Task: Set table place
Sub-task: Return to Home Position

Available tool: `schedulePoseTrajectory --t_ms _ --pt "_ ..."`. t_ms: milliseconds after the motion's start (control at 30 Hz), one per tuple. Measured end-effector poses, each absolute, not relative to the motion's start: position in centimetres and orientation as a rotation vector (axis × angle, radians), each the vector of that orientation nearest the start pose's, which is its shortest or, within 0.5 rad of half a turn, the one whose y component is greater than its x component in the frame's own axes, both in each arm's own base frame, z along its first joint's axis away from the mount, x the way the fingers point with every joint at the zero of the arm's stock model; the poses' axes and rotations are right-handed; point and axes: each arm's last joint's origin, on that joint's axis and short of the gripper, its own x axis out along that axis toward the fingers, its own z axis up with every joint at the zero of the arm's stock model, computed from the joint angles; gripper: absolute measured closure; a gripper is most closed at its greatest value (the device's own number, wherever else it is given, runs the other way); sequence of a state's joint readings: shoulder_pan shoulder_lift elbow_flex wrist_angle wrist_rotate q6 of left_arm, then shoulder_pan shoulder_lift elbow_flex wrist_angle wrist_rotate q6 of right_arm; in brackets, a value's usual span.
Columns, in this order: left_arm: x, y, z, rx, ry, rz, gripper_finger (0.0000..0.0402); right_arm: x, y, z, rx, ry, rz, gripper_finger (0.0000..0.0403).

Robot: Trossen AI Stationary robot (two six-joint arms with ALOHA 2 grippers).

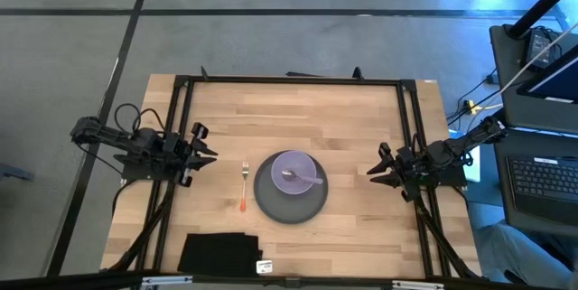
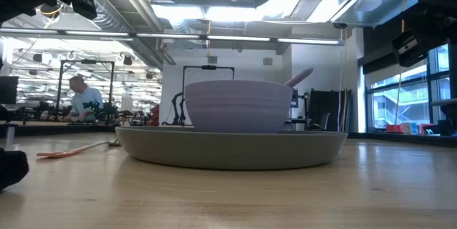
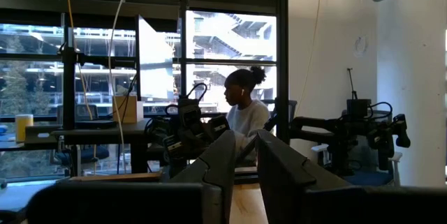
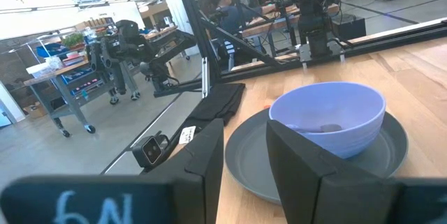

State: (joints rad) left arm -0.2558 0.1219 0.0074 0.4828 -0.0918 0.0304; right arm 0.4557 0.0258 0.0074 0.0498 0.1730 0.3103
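A dark grey round plate [image 1: 291, 201] lies on the wooden table [image 1: 361, 109] at its middle, toward the near edge. A lilac bowl [image 1: 293, 169] stands on the plate, and a lilac-handled spoon [image 1: 305, 178] lies inside it with its handle over the rim [image 2: 298, 77]. An orange-handled fork [image 1: 244, 187] lies flat on the table just left of the plate. My left gripper [image 1: 206, 144] is open and empty, left of the fork. My right gripper [image 1: 377, 162] is open and empty, right of the plate, facing the bowl [image 4: 328, 116].
A black folded cloth [image 1: 217, 252] lies at the near left edge, with a small white tag [image 1: 264, 266] beside it. The black rail frame [image 1: 289, 79] runs around the table. People show in the room beyond, off the table.
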Motion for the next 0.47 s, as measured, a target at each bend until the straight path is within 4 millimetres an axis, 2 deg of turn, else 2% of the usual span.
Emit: schedulePoseTrajectory --t_ms 467 --pt "9.58 -2.23 20.19 -0.034 -0.365 -0.156 0.0374 9.05 3.88 16.88 0.318 0.014 0.285 0.0290"
